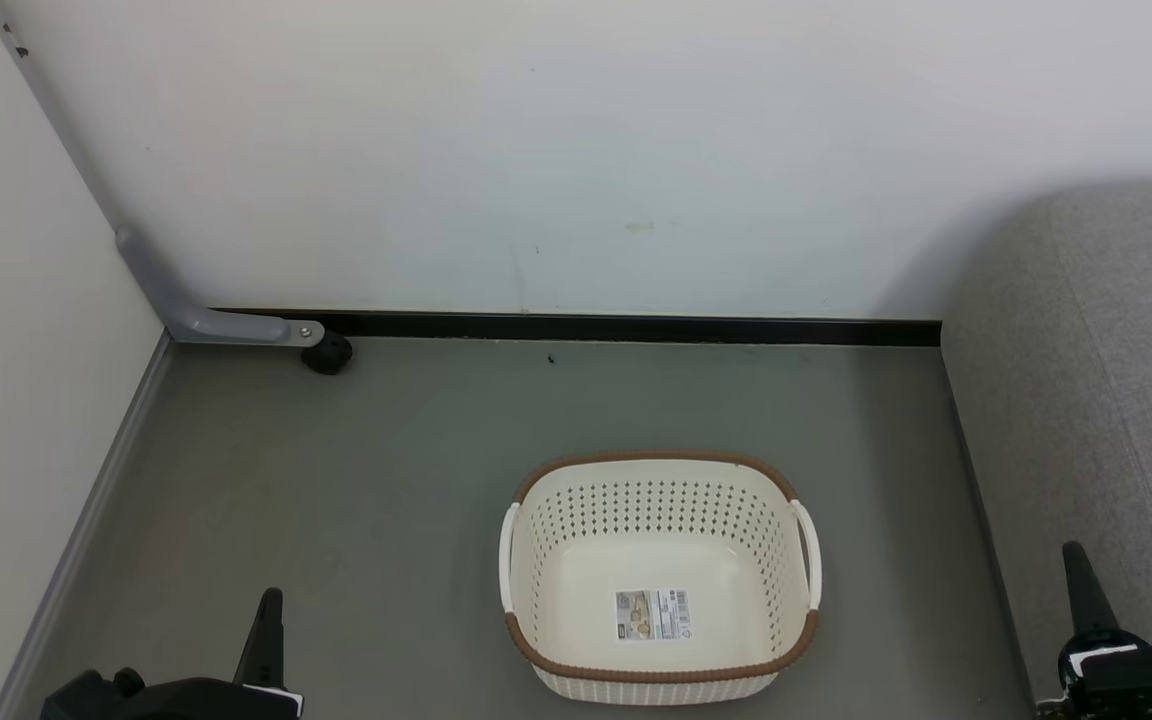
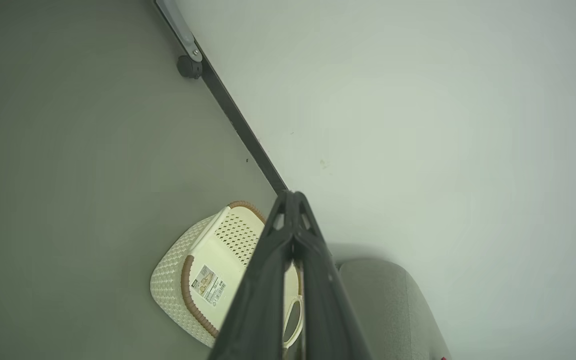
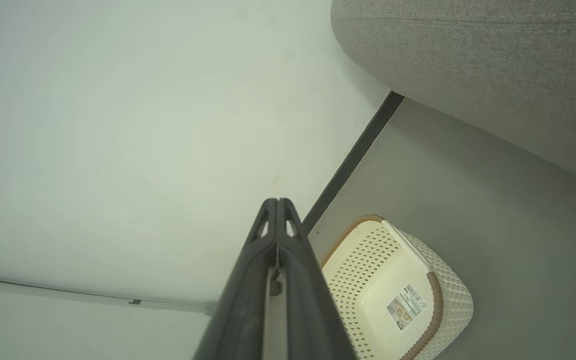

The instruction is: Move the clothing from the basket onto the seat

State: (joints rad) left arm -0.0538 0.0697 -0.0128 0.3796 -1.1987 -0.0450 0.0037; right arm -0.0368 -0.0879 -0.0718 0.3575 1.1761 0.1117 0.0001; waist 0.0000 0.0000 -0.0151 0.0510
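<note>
You look at a white wall (image 1: 576, 150) that fills the upper half of the head view. Below it lies a grey floor (image 1: 336, 480). A black baseboard (image 1: 636, 327) runs along the line where the two meet.

At the right edge of the floor you see the sofa (image 1: 1086, 400), grey and textured, with a rounded corner toward the wall. A pale side panel (image 1: 16, 400) closes the floor on the left.

The basket (image 1: 656, 458) stands upright on the floor, in its front part. It is nearer to the sofa than to the panel and well apart from the baseboard. Its brown rim and both white handles are in sight. You can see its whole inside bottom, with the label (image 1: 652, 614) flat on it.

In the back left corner of the floor a grey metal leg (image 1: 226, 327) comes down along the panel and ends in a black caster (image 1: 328, 353).

The left gripper (image 1: 271, 600) is at the lower left, over the floor, and its two fingers are pressed together with nothing between them. The right gripper (image 1: 1074, 552) is at the lower right, in front of the sofa's edge, also with its fingers together and holding nothing.

In the left wrist view there is a red speck (image 2: 442, 358) at the bottom edge, beside the sofa. It is too small to tell what it is.
</note>
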